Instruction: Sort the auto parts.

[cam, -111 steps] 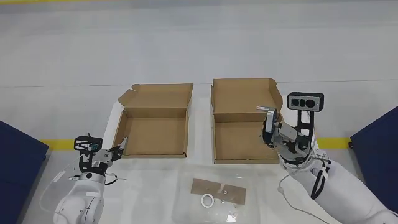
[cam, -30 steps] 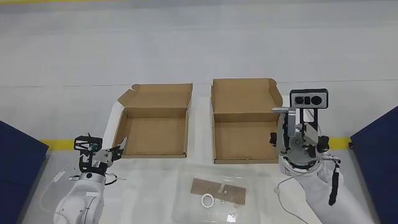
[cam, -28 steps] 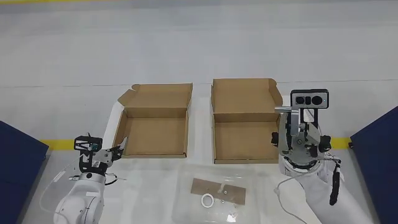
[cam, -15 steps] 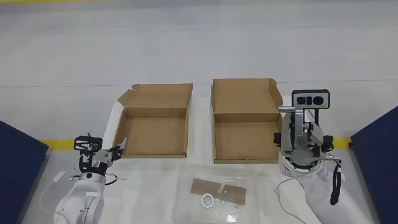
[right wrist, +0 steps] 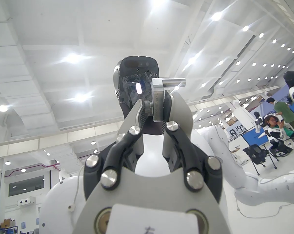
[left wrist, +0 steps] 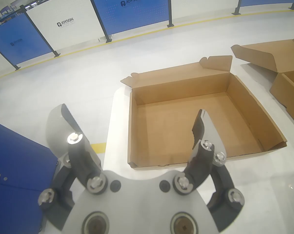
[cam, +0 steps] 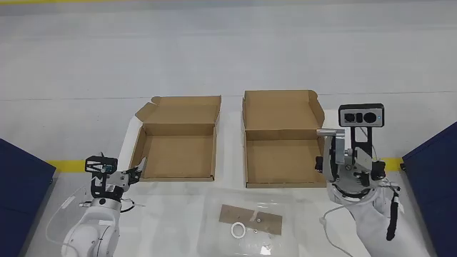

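The right gripper, clamped on the metal part, has the right box just beside it at nine o'clock in the top view; the left gripper gapes wide.

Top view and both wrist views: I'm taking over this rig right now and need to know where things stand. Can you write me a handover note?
Right gripper: fingers shut on a small metal bracket, held up off the table beside the right cardboard box.
Left gripper: open, holding nothing, just off the front left corner of the left cardboard box.
Clear tray, at the table's near edge: holds a white ring and a few small pieces.
Done: one part picked up.
Left: put it in a box, then sort the tray's parts.
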Controlling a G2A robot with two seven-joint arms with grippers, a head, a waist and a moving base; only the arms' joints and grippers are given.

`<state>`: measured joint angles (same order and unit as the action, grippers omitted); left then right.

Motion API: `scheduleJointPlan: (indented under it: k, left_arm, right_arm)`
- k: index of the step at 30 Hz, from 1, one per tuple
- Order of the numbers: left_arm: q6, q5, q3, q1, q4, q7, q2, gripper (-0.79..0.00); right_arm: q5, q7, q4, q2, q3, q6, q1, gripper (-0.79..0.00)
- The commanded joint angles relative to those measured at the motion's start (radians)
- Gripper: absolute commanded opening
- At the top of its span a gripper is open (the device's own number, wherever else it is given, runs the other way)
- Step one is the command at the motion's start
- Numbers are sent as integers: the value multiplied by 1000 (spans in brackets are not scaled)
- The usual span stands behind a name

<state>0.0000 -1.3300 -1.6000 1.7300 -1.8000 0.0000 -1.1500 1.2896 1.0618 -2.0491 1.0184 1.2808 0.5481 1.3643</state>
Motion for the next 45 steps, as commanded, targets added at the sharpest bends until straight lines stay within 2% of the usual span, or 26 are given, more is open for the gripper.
scheduleJointPlan:
  k: [1, 17, 34, 45]
  left_arm:
    - [0, 0, 0, 0, 0, 0, 0, 0]
    - [0, 0, 0, 0, 0, 0, 0, 0]
    - [0, 0, 0, 0, 0, 0, 0, 0]
    - [0, 0, 0, 0, 0, 0, 0, 0]
  right_arm:
    - [-13, 5, -5, 2, 11, -9, 5, -785]
    - [-46, 24, 1, 23, 54, -29, 52, -785]
    - [-36, 88, 15, 27, 219, -71, 206, -785]
    - [-28, 108, 21, 37, 292, -72, 264, -785]
